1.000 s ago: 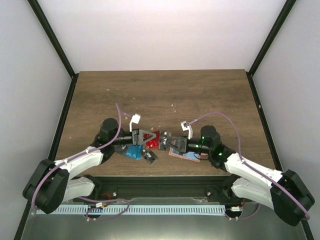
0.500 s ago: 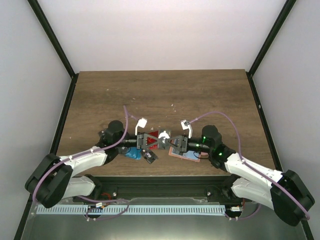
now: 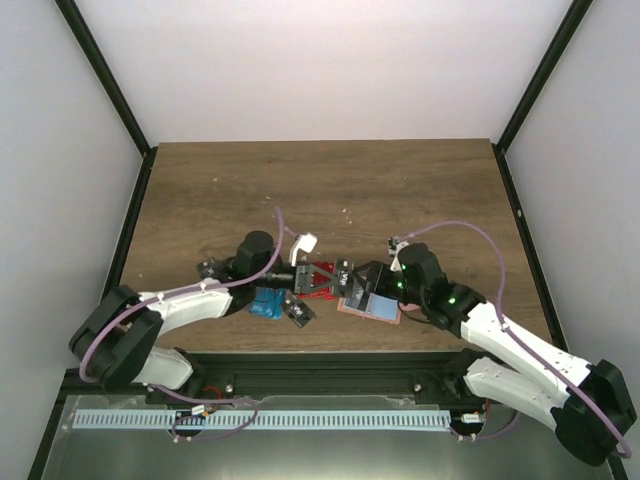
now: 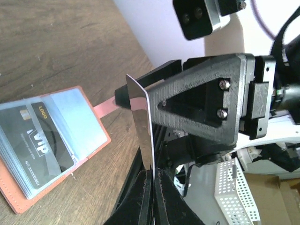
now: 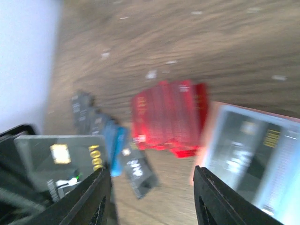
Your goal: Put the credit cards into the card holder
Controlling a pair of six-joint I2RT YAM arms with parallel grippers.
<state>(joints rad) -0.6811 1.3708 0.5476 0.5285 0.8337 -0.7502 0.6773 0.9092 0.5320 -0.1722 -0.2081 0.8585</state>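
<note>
**Entry: one grey card gripped, pocket not yet reached**

- **Left gripper** (image 4: 151,180): fingers pinched fully together on the lower edge of a grey card (image 4: 140,124). The card stands on edge, clear of the table (image 4: 56,42).
- **Right gripper** (image 5: 151,180): fingers parted, with nothing between them. In the left wrist view its black tip sits just beside the card's upper corner. Whether it touches cannot be told.
- **Card holder** (image 4: 77,117): lies open and flat on the table, near the front edge and below the right gripper. A dark card (image 4: 40,140) with gold lettering already sits in one clear pocket. The pocket beside it looks free.
- **Other credit cards**: a fanned red stack (image 5: 168,117) lies just beside the holder. Blue ones (image 5: 115,140) and a loose dark one (image 5: 136,171) lie further toward the left arm. All are blurred in the right wrist view.

**Step in hand (judged):** the grey card appears to be passing between grippers, and only the left one grips it. Most of the cards are not yet stowed, so the task looks early.

**Next move calls for:** turning the card from upright to nearly flat and lining its leading edge with the mouth of the free pocket. It then needs sliding in at a shallow angle. The right gripper will likely have to pin the holder so it does not slide.
</note>
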